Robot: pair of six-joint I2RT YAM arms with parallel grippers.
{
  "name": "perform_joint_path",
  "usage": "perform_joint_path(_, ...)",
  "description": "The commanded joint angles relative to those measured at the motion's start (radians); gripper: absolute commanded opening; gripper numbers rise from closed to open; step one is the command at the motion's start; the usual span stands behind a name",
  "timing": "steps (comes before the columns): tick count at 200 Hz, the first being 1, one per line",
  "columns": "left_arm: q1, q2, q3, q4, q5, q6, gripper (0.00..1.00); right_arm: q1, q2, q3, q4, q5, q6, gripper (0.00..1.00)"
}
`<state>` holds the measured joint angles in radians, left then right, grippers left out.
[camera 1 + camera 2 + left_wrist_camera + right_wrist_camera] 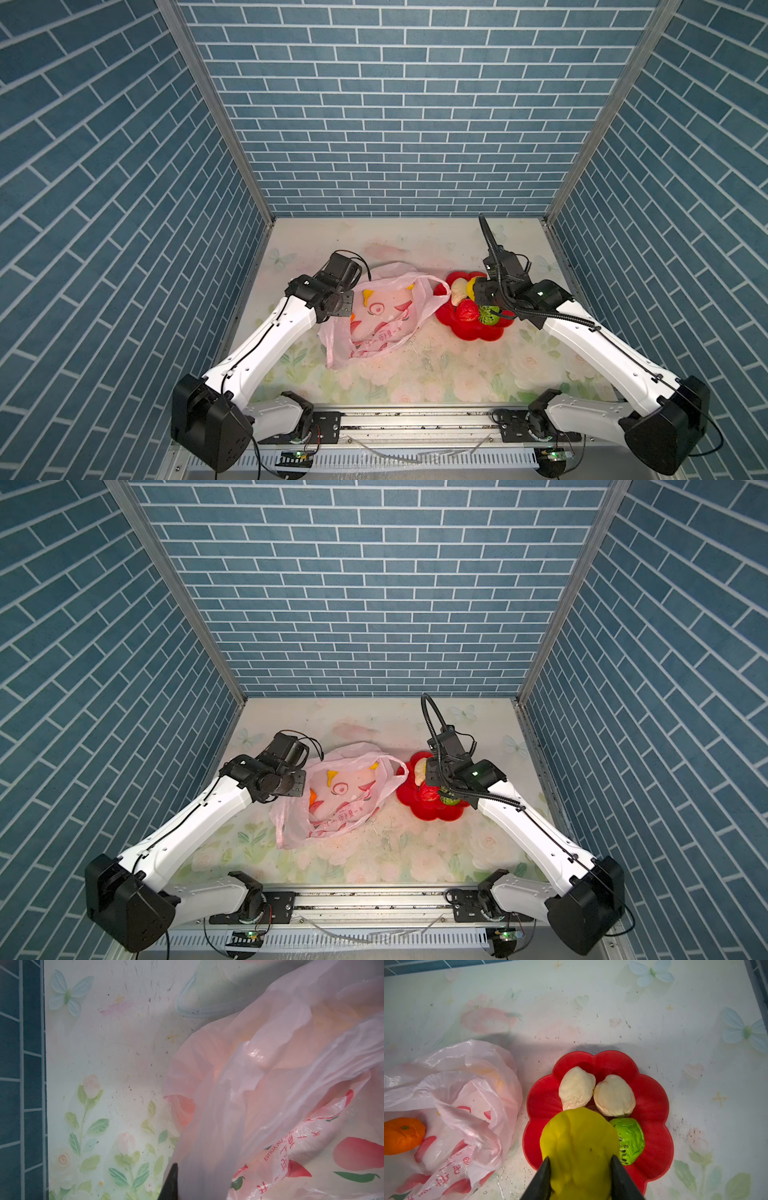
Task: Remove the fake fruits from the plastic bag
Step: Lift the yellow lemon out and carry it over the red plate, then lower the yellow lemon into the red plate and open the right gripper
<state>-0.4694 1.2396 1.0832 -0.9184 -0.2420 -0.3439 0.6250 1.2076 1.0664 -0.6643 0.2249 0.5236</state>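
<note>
Floral tabletop [612,1012] is lying inside blue brick-patterned walls. Right gripper [580,1159] is clamping the yellow fruit [577,1136] over the red flower-shaped dish [654,1105], beside two cream fruits [576,1088] and the green fruit [631,1138]. Left gripper [173,1182], jaws together, is pinching the plastic bag [467,1084]; the orange fruit [402,1135] is lying at its mouth.

The left arm [266,345] and the right arm [602,353] wear smooth white shells dotted with small dark screws, joined by bulky black joint housings [208,419]. A thin black cable [255,341] runs along the left shell. A ribbed black hose [488,241] rises from the right wrist, beside a small green light [540,293]. The right pincer [580,1160] has black, tapering fingers [545,1178].
</note>
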Motion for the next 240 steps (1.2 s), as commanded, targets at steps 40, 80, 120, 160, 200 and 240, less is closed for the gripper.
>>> perform_joint_path(40,0.016,-0.019,-0.022,-0.008,-0.001,-0.004,0.19,0.003,0.091,-0.056,0.102,-0.097,0.025,0.23)
perform_joint_path(80,0.018,-0.019,-0.028,-0.005,0.002,-0.003,0.19,0.026,0.158,-0.090,0.164,-0.123,0.050,0.23)
perform_joint_path(120,0.019,-0.021,-0.031,-0.007,0.003,-0.004,0.19,0.030,0.189,-0.129,0.220,-0.139,0.071,0.23)
perform_joint_path(160,0.020,-0.026,-0.033,-0.005,0.009,-0.006,0.19,0.035,0.217,-0.147,0.253,-0.150,0.080,0.23)
perform_joint_path(200,0.020,-0.033,-0.045,0.000,0.015,-0.010,0.19,0.036,0.243,-0.165,0.295,-0.157,0.096,0.23)
perform_joint_path(240,0.021,-0.033,-0.045,0.001,0.015,-0.007,0.19,0.040,0.262,-0.170,0.319,-0.159,0.101,0.25)
